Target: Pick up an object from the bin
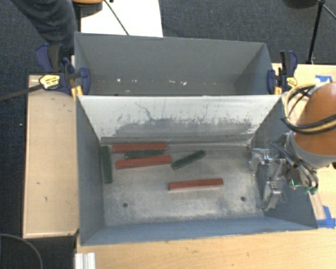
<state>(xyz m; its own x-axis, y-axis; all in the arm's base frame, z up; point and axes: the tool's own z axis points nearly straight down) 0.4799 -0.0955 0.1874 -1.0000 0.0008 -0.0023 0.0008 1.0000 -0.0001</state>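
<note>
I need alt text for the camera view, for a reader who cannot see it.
The robot's gripper hangs at the right side of a grey metal bin, apart from the things in it. The nearest thing is a red-brown bar in the middle of the floor; further left lie two more red-brown bars and a few dark green sticks.

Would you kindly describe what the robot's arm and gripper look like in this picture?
The end of the arm wears a rounded, glossy orange cover, with black cables looped across it. Under the cover sits a grey collar. The gripper is bare silvery metal, angular and blocky.
</note>
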